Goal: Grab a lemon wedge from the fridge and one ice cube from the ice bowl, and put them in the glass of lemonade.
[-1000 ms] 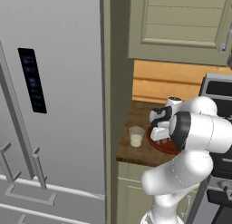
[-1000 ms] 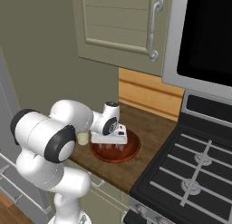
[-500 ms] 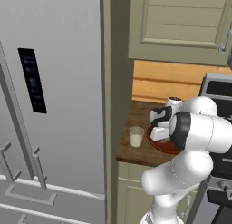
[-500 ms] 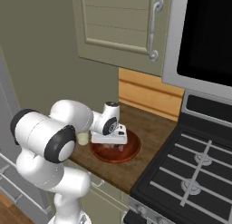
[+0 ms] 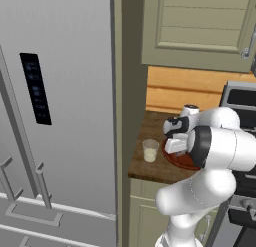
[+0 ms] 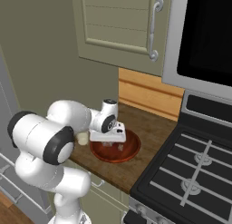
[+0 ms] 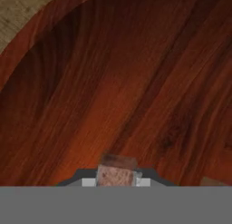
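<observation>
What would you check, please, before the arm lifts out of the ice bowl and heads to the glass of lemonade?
1. Gripper shut on an ice cube: ok, a small translucent block sits between the tips.
2. Gripper down inside the ice bowl: ok.
3. Glass of lemonade upright on the counter, left of the bowl: ok.
4. Lemon wedge already in the glass: cannot tell.
5. Fridge doors closed: ok.

Glossy white rounded arm segments (image 5: 227, 146), dark bands at joints (black ring near elbow), white tool (image 6: 108, 136).
</observation>
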